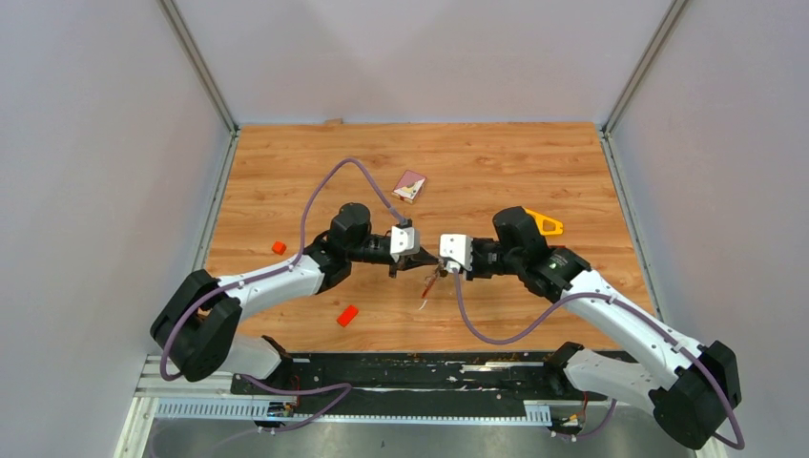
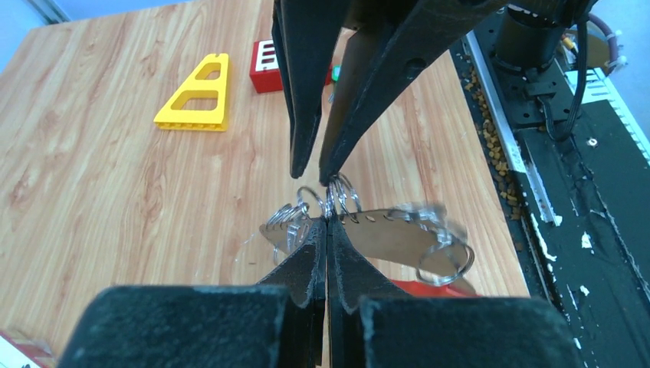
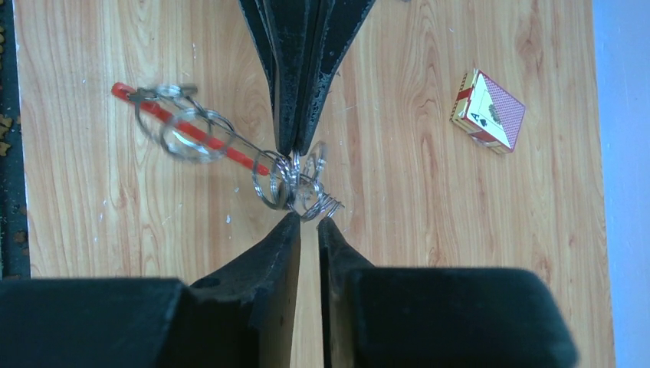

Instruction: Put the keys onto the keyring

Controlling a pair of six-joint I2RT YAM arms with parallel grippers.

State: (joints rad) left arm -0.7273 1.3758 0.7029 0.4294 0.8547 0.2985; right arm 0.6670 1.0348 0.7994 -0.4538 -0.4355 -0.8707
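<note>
Above the wooden table (image 1: 534, 162), the left gripper (image 2: 328, 224) pinches the keyring (image 3: 285, 184) by its cluster of steel rings. It has just taken them from the right gripper (image 3: 308, 221), whose fingers stand narrowly parted just short of the rings, opening after letting them go.

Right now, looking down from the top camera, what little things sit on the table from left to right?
orange block → red block → card box → yellow piece
</note>
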